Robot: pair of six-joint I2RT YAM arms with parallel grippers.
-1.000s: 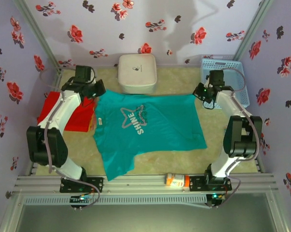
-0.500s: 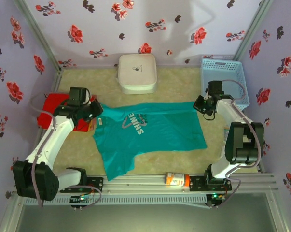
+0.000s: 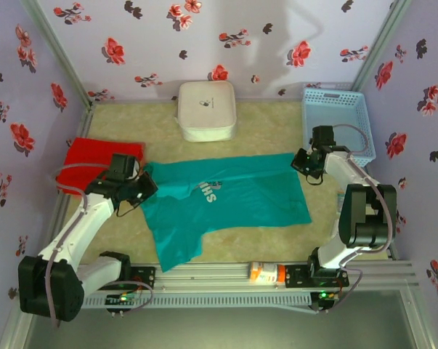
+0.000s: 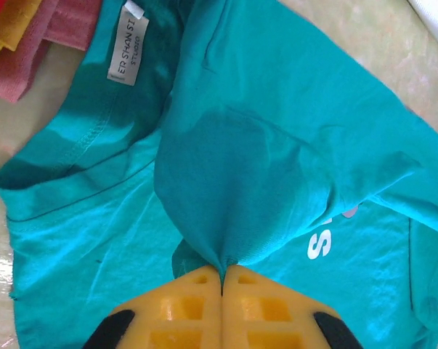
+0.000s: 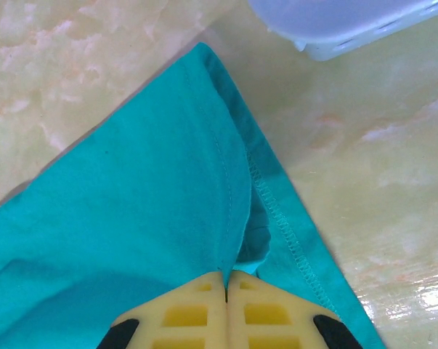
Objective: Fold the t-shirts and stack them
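The teal t-shirt [image 3: 233, 200] lies part-folded on the bench [image 3: 277, 131], nearer the arms than the white box [image 3: 207, 109]; the red t-shirt [image 3: 95, 156] sits left of the box. The left pincer [image 4: 222, 270] and right pincer [image 5: 226, 280] each clamp a pinch of teal cloth. Light and limp, it likely handles best by corners and hems.

Both arms look like the same build on my overhead feed. The left arm [image 3: 77, 229] and the right arm [image 3: 347, 169] have smooth white link shells joined by chunky black joint housings. A thin grey cable [image 3: 359, 133] loops off the right one. Each black base [image 3: 121, 277] carries a small green light. On the wrist feeds, the left tool [image 4: 221, 270] and right tool [image 5: 226, 275] have yellow fingers [image 4: 181, 314] moulded with square waffle pockets and rounded black pieces at their outer edges.
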